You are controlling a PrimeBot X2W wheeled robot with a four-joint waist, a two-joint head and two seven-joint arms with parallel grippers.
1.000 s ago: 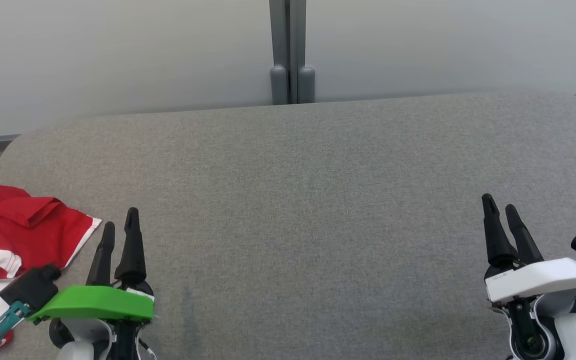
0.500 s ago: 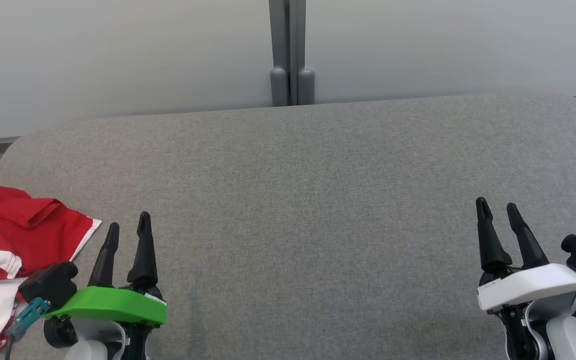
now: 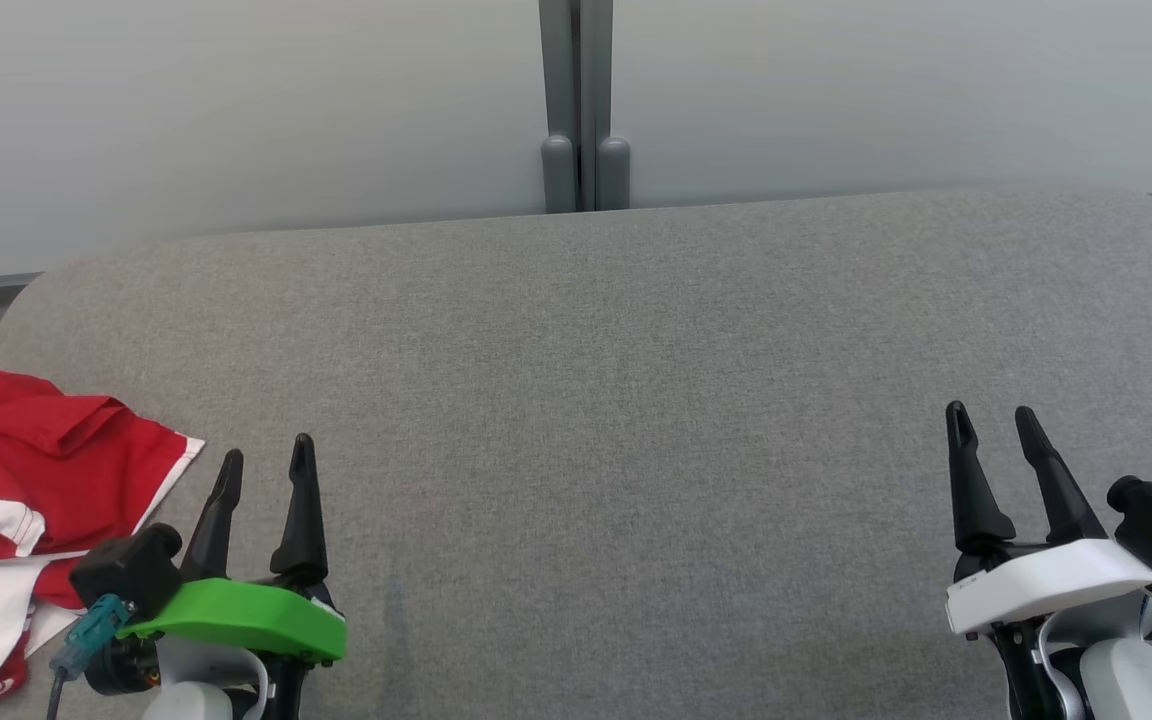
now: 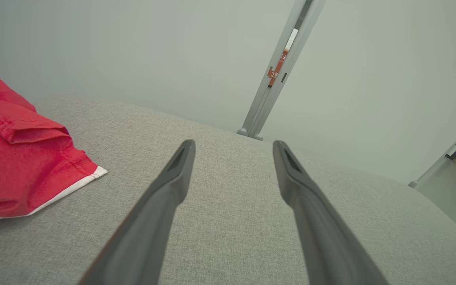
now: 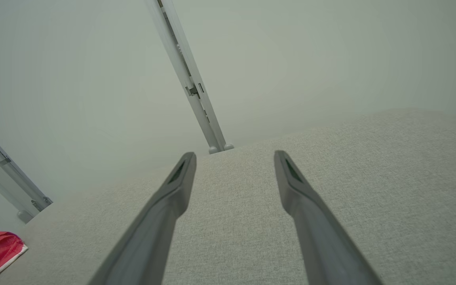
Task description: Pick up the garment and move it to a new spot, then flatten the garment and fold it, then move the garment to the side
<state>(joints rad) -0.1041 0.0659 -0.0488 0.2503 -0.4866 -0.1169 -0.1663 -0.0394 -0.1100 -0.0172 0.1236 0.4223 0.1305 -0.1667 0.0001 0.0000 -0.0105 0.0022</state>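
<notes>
Your left gripper (image 3: 267,452) hung spread, empty, just beside the garment (image 3: 26,450), likely poised to grab it; your right gripper (image 3: 988,412) stood spread, well apart.

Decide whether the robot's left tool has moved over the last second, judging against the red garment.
Yes. The left tool has shifted rightward in the head view, away from the red garment, which stayed put.

Grey fabric tabletop (image 3: 596,380), rounded corners. Behind it pale wall panels (image 3: 236,110) w/ grey vertical post (image 3: 576,90) btwn them. Light even.
</notes>
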